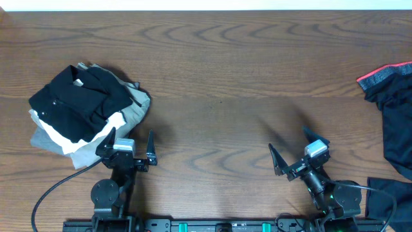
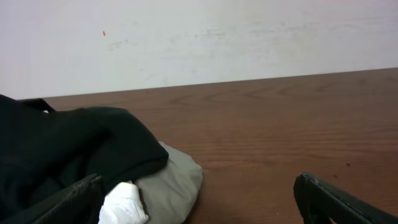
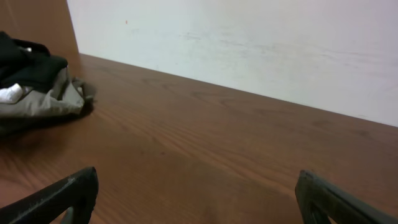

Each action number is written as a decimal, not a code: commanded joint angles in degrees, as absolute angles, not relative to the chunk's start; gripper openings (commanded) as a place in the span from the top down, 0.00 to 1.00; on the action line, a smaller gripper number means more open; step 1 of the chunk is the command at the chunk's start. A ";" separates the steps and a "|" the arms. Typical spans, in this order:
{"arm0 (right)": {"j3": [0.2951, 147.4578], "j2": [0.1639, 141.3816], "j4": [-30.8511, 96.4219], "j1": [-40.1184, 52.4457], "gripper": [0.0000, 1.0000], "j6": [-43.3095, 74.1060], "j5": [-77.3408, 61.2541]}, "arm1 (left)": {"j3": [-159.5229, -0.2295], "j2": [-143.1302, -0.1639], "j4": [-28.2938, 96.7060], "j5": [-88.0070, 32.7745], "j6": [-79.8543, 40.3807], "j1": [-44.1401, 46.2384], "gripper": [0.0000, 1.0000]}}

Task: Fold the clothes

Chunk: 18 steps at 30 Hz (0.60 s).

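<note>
Leggings (image 1: 394,122) lie at the table's (image 1: 219,71) right edge, coral waistband (image 1: 381,75) at the far end, well to the right of the right gripper (image 1: 293,147). Its fingers are spread wide and empty. The left gripper (image 1: 131,145), likewise spread, sits just beside the garment heap (image 1: 77,106).

The worktop (image 1: 219,77) is smooth wood grain with a faint sheen. The heap (image 1: 84,106) is soft, matt cloth. The leggings (image 1: 396,109) are dark, matt cloth. The left pincer (image 1: 131,134) and right pincer (image 1: 288,138) look like matt black plastic.
</note>
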<state>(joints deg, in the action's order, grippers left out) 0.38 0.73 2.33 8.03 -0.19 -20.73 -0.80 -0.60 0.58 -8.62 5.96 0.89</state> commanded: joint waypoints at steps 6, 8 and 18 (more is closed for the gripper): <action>0.32 0.49 2.35 8.69 0.01 0.78 -21.02 | -0.27 -0.60 2.48 -18.92 4.78 1.10 0.02; 0.32 0.49 2.35 8.69 0.01 0.82 -21.12 | -0.30 -0.60 2.33 -22.70 4.69 1.10 0.02; 1.13 0.64 2.39 8.69 0.01 6.22 -21.12 | -4.89 -2.46 5.61 -20.95 -0.51 1.10 0.02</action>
<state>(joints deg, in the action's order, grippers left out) 0.38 0.73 2.26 8.03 2.46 -22.26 -2.79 -1.04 3.68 -20.64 1.21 0.89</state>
